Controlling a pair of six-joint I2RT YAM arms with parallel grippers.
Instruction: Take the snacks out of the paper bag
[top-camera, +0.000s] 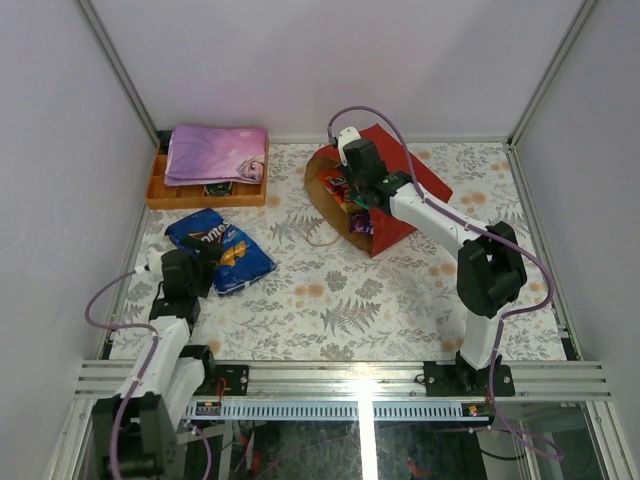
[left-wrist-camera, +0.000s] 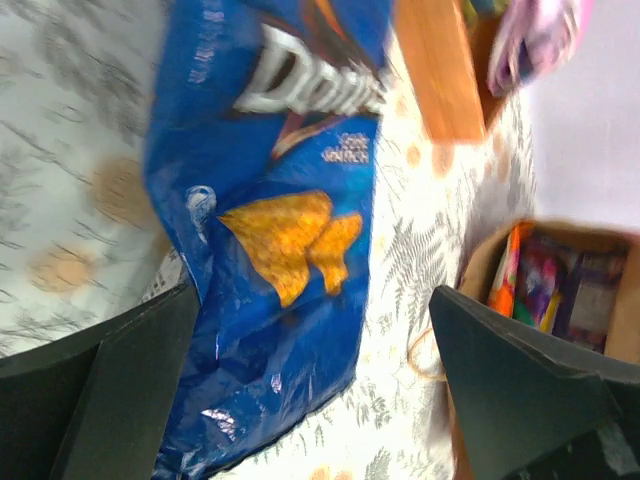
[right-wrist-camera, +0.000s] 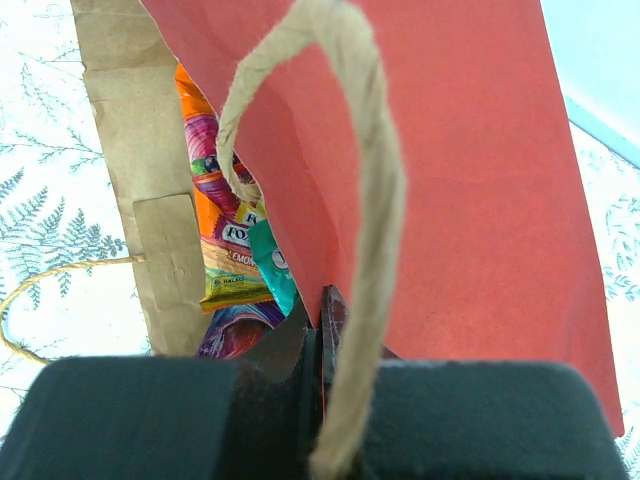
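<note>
Stretching out, right fingers (right-wrist-camera: 290, 345) pinch paper bag (right-wrist-camera: 450, 150); left fingers (left-wrist-camera: 130, 390) gape above Doritos bag (left-wrist-camera: 270, 250).

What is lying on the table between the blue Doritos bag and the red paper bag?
In the top view, only patterned table cover lies between Doritos bag and paper bag, plus the bag's thin string handle by its mouth.
</note>
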